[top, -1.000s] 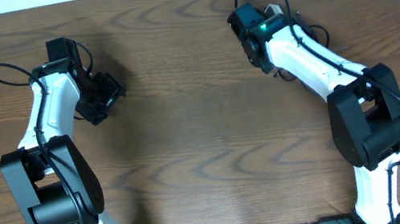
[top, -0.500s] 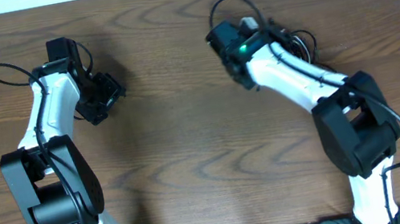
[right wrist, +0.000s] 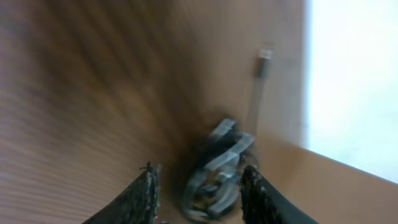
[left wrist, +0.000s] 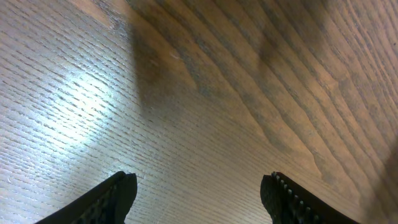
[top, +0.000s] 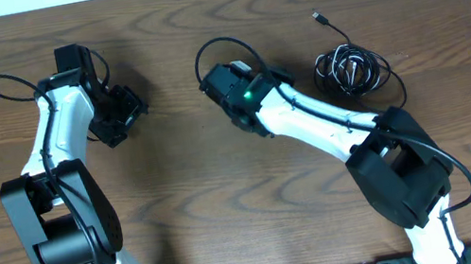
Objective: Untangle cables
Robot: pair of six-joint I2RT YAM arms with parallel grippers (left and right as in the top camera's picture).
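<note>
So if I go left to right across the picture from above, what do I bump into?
left tool → right tool, holding nothing → black cables in a pile

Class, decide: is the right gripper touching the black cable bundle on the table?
Apart. The overhead view shows a clear stretch of bare table between the right gripper and the black cable bundle.
</note>
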